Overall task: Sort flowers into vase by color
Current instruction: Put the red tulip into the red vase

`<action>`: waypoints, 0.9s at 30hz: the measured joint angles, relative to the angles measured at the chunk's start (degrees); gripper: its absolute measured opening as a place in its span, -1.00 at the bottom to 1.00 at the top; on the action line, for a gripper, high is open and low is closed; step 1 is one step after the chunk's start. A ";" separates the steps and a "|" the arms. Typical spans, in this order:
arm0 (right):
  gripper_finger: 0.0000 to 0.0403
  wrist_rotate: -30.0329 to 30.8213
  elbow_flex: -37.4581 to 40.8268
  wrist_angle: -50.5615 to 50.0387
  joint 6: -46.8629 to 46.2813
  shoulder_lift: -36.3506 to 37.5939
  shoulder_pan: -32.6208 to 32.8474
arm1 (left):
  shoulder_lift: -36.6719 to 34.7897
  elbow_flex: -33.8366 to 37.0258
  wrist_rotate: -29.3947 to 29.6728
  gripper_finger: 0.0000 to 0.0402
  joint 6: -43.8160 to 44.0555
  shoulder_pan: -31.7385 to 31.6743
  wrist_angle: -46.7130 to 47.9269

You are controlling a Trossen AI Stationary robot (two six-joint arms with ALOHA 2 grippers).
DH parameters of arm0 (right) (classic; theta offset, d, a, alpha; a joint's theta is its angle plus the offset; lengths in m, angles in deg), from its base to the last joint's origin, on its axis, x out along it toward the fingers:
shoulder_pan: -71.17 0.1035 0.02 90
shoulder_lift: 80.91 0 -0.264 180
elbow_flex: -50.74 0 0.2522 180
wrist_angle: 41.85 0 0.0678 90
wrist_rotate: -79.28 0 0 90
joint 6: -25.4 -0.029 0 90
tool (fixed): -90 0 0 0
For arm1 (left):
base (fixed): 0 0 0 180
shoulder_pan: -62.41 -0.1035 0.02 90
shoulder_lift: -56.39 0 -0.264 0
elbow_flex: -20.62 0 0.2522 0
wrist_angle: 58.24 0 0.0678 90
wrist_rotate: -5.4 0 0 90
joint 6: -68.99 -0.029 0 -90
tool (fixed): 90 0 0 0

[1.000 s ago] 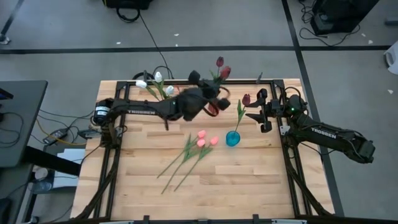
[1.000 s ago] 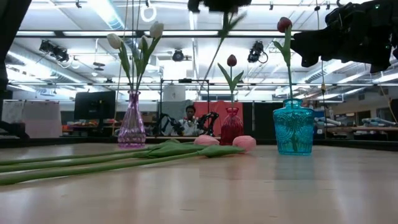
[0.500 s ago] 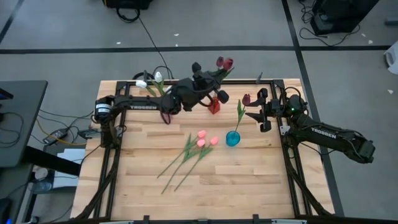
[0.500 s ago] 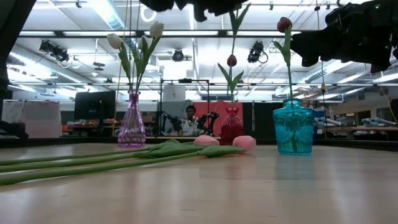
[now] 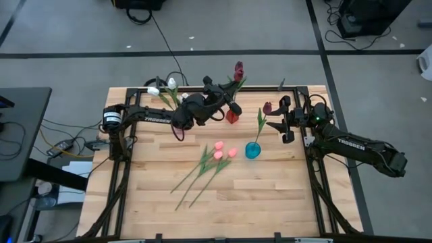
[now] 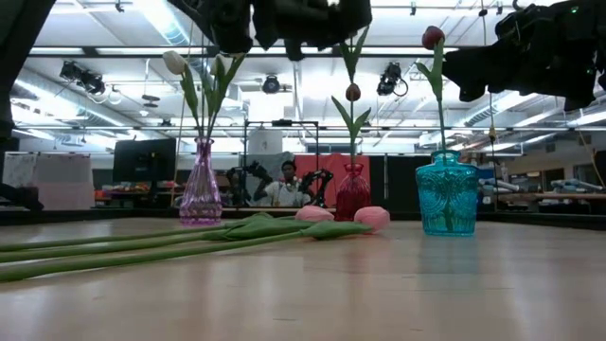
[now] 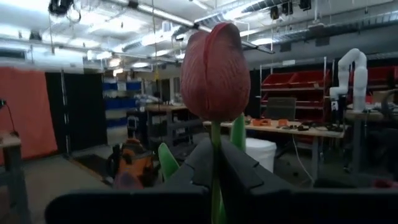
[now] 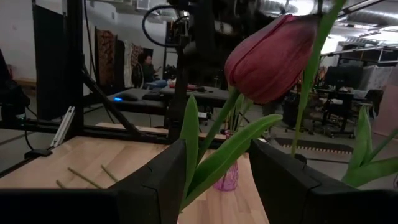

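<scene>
The left gripper [image 5: 225, 96] has swung back over the red vase [image 5: 231, 116] at the table's [image 5: 270, 196] far edge, its fingers [image 7: 239, 171] pinched tight on the stem of a dark red tulip [image 7: 211, 71] — a second earlier the arm was slightly higher, with the flower tilted. The stem now hangs nearly upright above the vase, where another dark red tulip [image 6: 352, 93] already stands.

The right gripper [image 5: 275, 115] has not moved: it waits beside the turquoise vase [image 6: 447, 194], fingers [image 8: 163, 180] spread wide on either side of the stem of the dark red tulip [image 8: 268, 58] standing in that vase — without clamping it.

White tulips [image 6: 175, 62] stand in the purple vase [image 6: 200, 186] as before. Three pink tulips [image 5: 219, 154] lie untouched mid-table, stems trailing toward the near edge.
</scene>
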 joint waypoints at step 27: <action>-0.07 0.02 0.00 -0.04 0.04 0.00 0.00 | -5.26 3.98 5.99 0.01 6.13 3.23 26.93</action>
